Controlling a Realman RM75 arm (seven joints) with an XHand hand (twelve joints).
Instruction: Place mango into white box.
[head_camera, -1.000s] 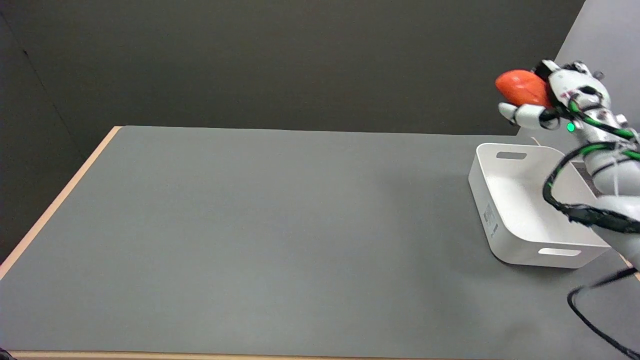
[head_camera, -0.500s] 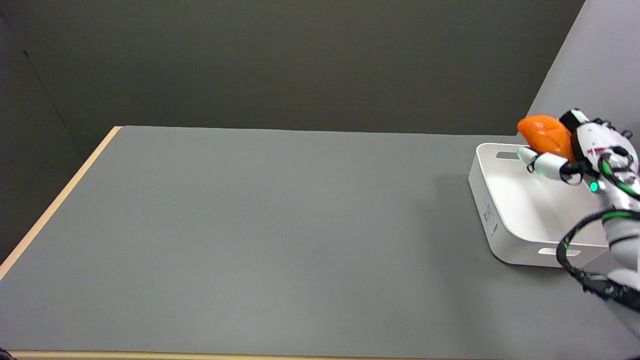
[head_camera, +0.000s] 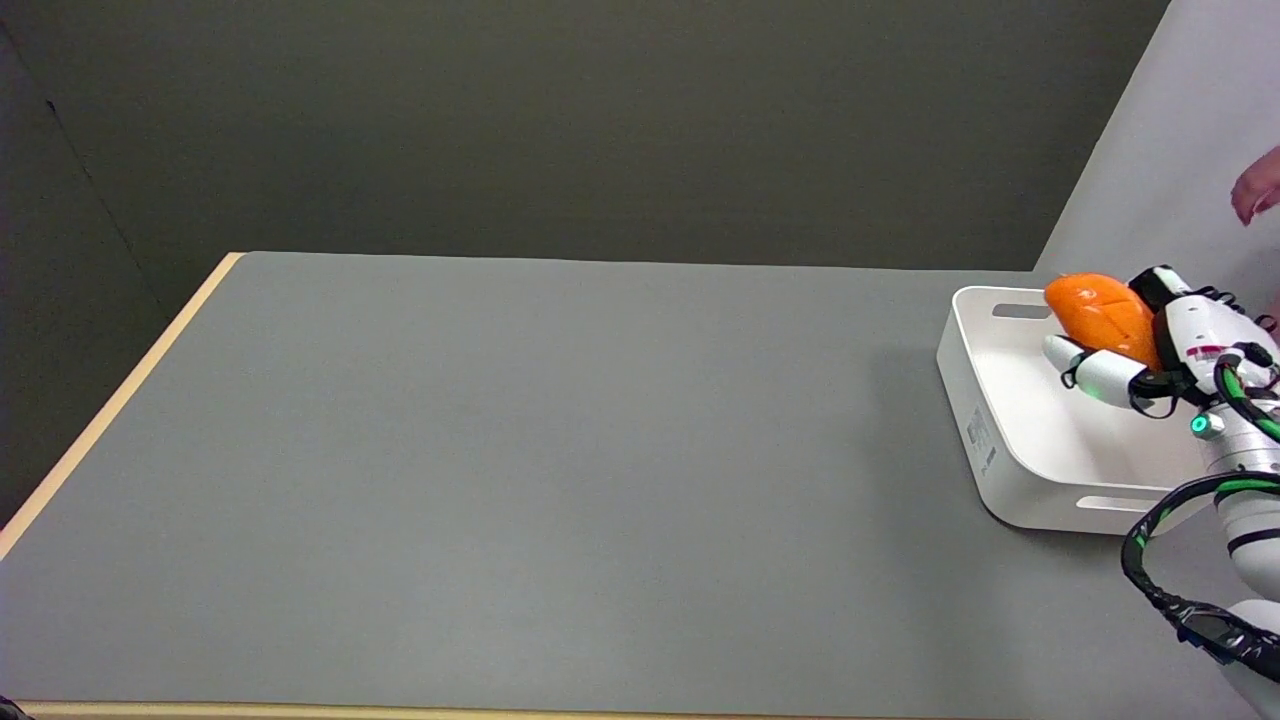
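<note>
Table (head_camera: 560, 460): grey top, light wood edge along the left and near sides, fills most of the head view. Dark wall behind it, lighter grey panel at the upper right.

White box (head_camera: 975, 440): sits at the table's right end, open top, rounded corners. Handle slots in the far wall and the near wall, small dark label on its left outer side. Inside floor visible and bare where the arm does not cover it.

Right arm: white, reaches in from the lower right, black-and-green cabling looped around it, small green light lit at the wrist.

Right hand (head_camera: 1165, 350): over the box's right half. Fingers (head_camera: 1095, 365) curled round the mango from below and from the right, gripping it.

Mango (head_camera: 1100, 308): orange, held in that grip above the box interior, near the far wall. Whether it touches the box floor cannot be told from this angle; it looks clear of it.

Person's hand (head_camera: 1258, 190): fingertips only, at the right picture edge, above and well apart from the robot hand.
</note>
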